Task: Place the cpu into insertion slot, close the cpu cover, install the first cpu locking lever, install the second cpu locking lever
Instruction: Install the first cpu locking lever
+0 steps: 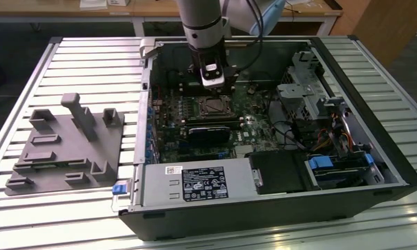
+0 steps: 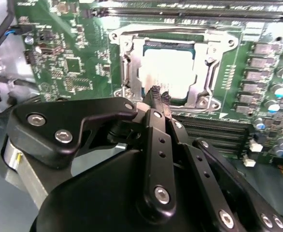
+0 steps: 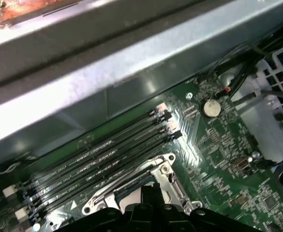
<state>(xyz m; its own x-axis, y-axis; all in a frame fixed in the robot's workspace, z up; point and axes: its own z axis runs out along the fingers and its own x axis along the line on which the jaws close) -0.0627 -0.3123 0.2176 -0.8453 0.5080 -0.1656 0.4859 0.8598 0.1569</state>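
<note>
Hovering just above the motherboard [image 1: 194, 112] inside the open computer case [image 1: 375, 156], lying on its side on the slatted metal surface [image 1: 90, 67]: the pincer [image 2: 161, 99], fingertips [image 2: 156, 94] pressed together in the second wrist view, clenched with nothing between them. Sitting in the insertion slot [image 2: 173, 67]: the cpu [image 2: 168, 67], its pale metal top glaring. Lying down flat around the chip and framing it on all sides: the cpu cover [image 2: 214, 53], silver rim catching the light. Poised right at the socket's far edge, over the cover's frame; whether touching it, impossible to tell.

Crowding one side of the socket in the first wrist view: long black memory slots [image 3: 98, 159], running parallel to the cover [image 3: 156, 169], with the case's grey wall [image 3: 132, 82] rising close behind. Offering little room on the exterior view's right: drive cage [image 1: 305, 83] and cable bundles [image 1: 333, 135]. Lying below the socket: a black card [image 1: 210, 135]. Standing well apart on the exterior view's left, outside the case: a grey fixture tray [image 1: 62, 151]. Descending from above: the arm [image 1: 201, 26].
</note>
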